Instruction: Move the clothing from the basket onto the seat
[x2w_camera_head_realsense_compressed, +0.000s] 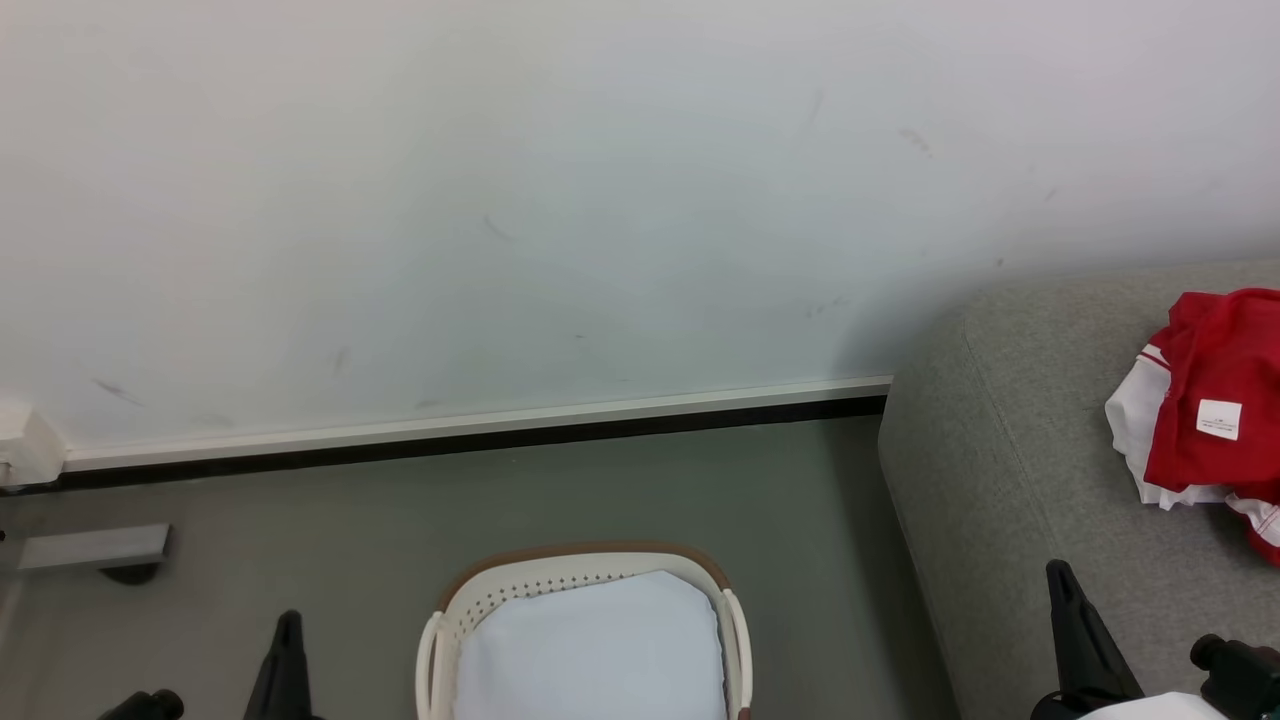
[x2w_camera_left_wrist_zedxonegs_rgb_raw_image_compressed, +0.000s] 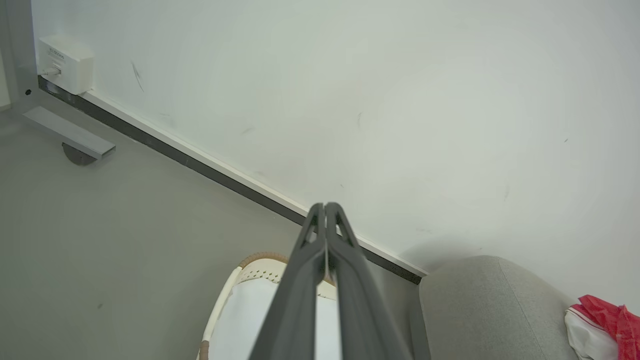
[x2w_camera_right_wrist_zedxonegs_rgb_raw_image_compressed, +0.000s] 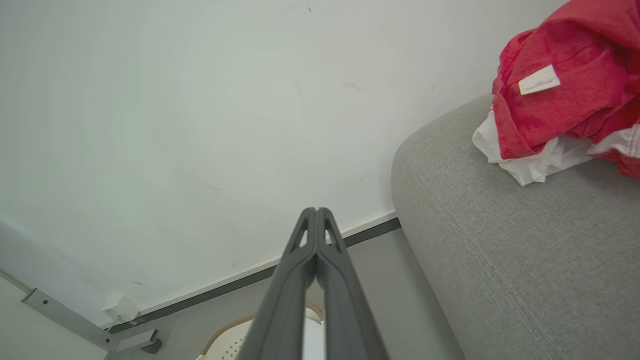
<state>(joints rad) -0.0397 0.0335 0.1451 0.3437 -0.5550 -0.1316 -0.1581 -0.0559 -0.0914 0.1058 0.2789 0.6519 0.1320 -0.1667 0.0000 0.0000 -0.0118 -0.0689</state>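
One crumpled red-and-white clothing (x2w_camera_right_wrist_zedxonegs_rgb_raw_image_compressed: 560, 115) heap — white label (x2w_camera_right_wrist_zedxonegs_rgb_raw_image_compressed: 538, 80) — on the seat (x2w_camera_right_wrist_zedxonegs_rgb_raw_image_compressed: 500, 260); left fingers (x2w_camera_left_wrist_zedxonegs_rgb_raw_image_compressed: 300, 290), right fingers (x2w_camera_right_wrist_zedxonegs_rgb_raw_image_compressed: 290, 290) clenched empty

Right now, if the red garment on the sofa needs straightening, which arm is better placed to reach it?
Right. The right gripper shows against the seat, close below the clothing in the head view. The left gripper lies left of the basket, farther away. Both are shut, empty.
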